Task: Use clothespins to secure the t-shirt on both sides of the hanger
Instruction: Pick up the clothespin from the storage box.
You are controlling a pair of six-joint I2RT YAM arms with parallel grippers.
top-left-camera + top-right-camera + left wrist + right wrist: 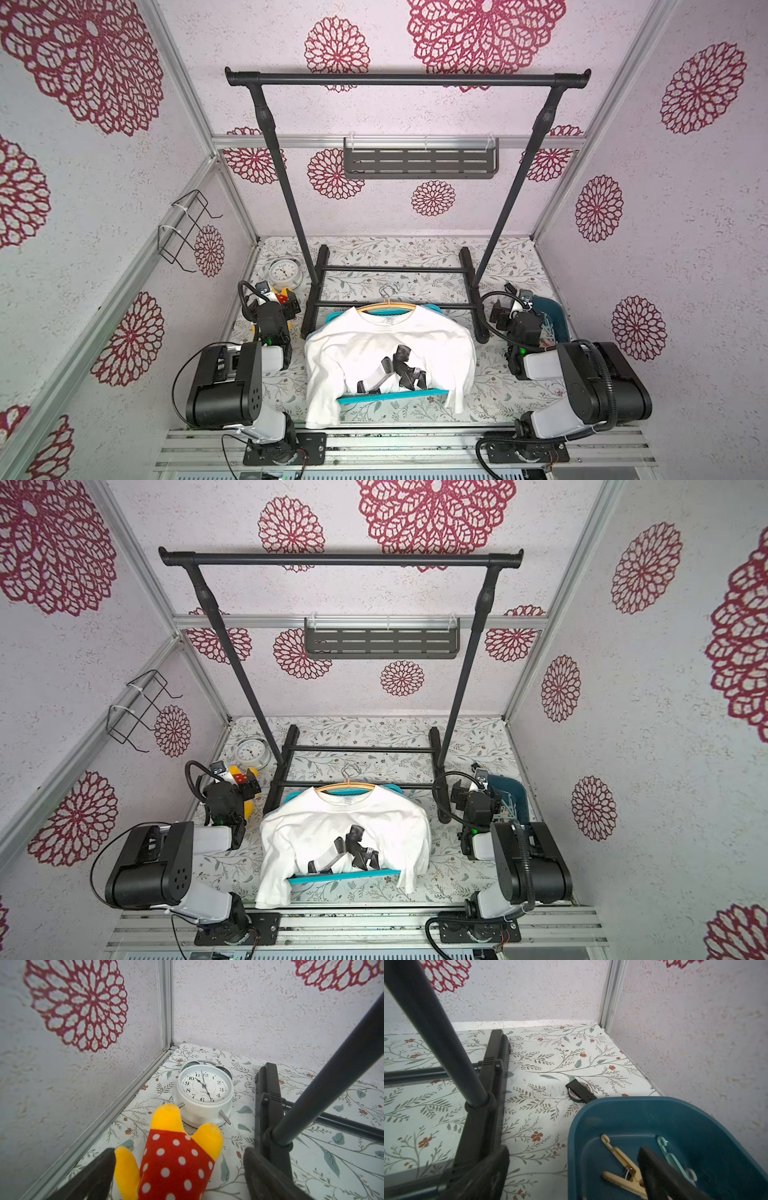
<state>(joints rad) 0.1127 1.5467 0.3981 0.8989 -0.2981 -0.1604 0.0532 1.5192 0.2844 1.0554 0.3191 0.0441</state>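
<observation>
Cream plastic marks one clothespin (620,1164), and a mint clothespin (671,1159) lies beside it. Both are in the dark blue tub (633,1103) at the right edge of the worktop (542,1076).

The right end effector (573,1154) is held just above that tub, its jaws spread wide with nothing between them. One finger (660,1176) is seen in front of the cream pin. That pin's long axis is laid roughly along the direction in which the end effector points, slightly slanted. Its splayed handle end is nearer the fingers and its hooked tip farther off.

The left end effector (178,1157) is also spread and empty, above a soft toy (172,1169) near a clock (204,1088). It is well apart from the tub, with the t-shirt (365,345) on its hanger (388,308) lying between.

The pick is therefore judged to fall to the right arm. A short descent is expected, perhaps with a small wrist turn so that the pin is crossed by the jaws.
</observation>
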